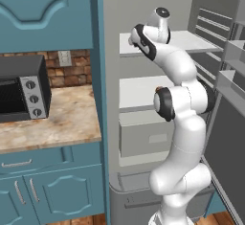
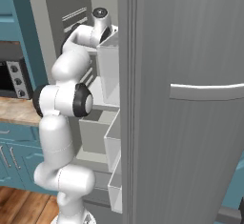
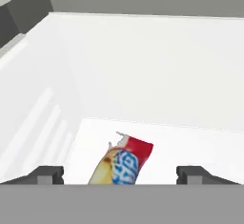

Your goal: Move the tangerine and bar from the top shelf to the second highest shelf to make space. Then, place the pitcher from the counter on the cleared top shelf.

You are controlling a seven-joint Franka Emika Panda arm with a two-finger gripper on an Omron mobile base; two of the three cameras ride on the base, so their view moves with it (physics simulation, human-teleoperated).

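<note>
On the top shelf (image 3: 181, 137) the bar (image 3: 123, 163) lies between my claw's (image 3: 120, 174) wide-spread tips, not held. Closing off-centre could nudge the thin wrapper sideways and slip the grip.

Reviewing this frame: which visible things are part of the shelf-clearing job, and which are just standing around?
Job: bar between the open jaws; top shelf; white shelf below it; counter; gripper.
Bystanders: toaster oven; fridge door; teal cabinets.
</note>
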